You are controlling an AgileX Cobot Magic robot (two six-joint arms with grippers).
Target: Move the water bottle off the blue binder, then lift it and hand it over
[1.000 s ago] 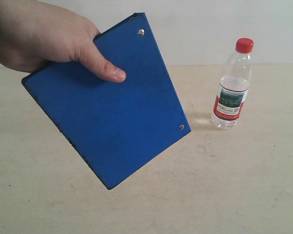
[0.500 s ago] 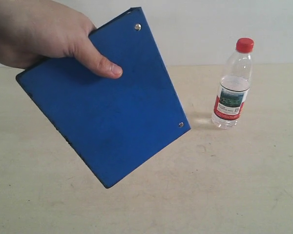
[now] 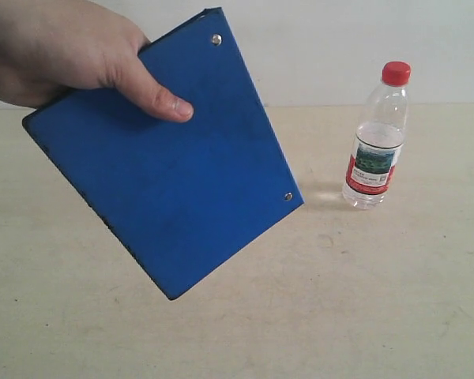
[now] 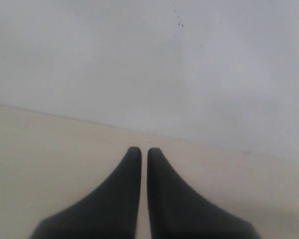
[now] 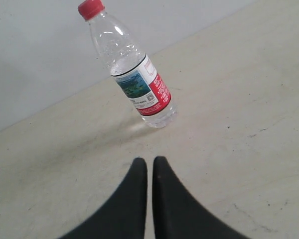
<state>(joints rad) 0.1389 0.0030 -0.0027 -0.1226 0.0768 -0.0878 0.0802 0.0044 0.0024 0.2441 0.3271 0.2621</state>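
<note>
The water bottle [image 3: 375, 142], clear with a red cap and a red, white and green label, stands upright on the beige table at the right; it also shows in the right wrist view as the water bottle [image 5: 134, 74]. The blue binder [image 3: 166, 166] hangs tilted above the table, held at its upper left corner by a person's hand [image 3: 71, 55]. Two silver rivets show along its right edge. My right gripper [image 5: 149, 160] is shut and empty, a short way in front of the bottle. My left gripper [image 4: 144, 149] is shut and empty over bare table. Neither gripper shows in the exterior view.
The beige table [image 3: 363, 300] carries faint scratches and marks. A pale wall [image 3: 340, 47] runs behind it. The hand and binder fill the left half of the exterior view.
The hand has lifted the binder slightly up and to the left, tilting it a little more. The bottle and my right gripper have not moved; my left gripper has moved down slightly and turned a little.
</note>
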